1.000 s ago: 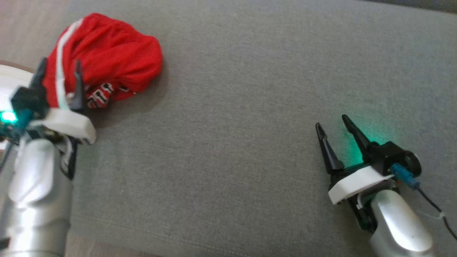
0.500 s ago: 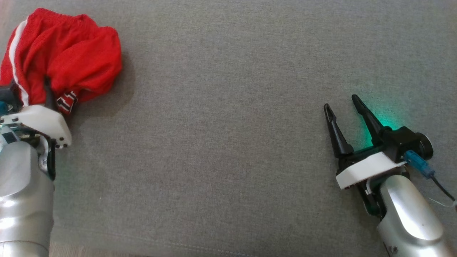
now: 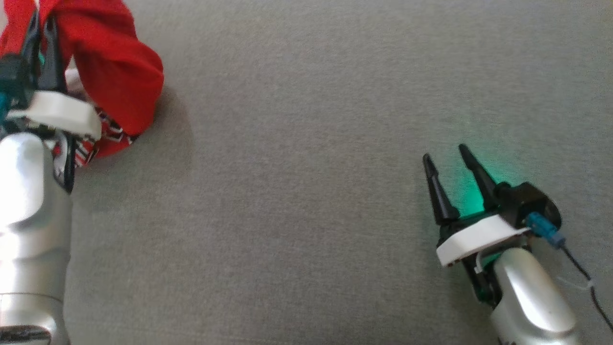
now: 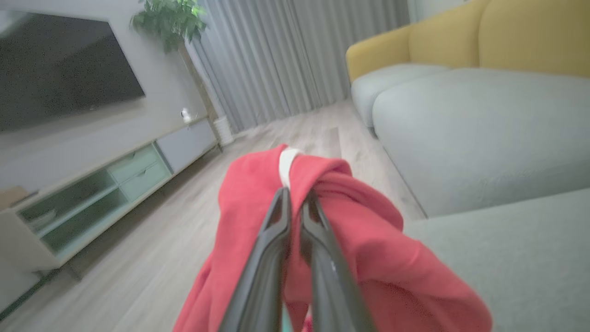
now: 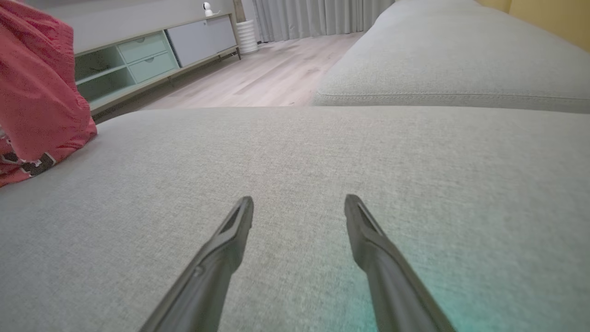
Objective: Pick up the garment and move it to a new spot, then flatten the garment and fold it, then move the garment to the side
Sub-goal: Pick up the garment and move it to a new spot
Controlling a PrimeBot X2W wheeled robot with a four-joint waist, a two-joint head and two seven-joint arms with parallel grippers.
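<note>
- Left claw (image 4: 297, 196), head view 10 o'clock: clamped together on the red garment (image 3: 115, 62).
- Right claw (image 3: 445, 152), 4 o'clock: fingers apart, empty, over the grey sofa cushion (image 3: 306, 143).

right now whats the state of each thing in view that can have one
left gripper, shut on the red garment
red garment, bunched, draped from the left gripper, lower end on the grey cushion
right gripper, open, empty, above the grey cushion
</note>
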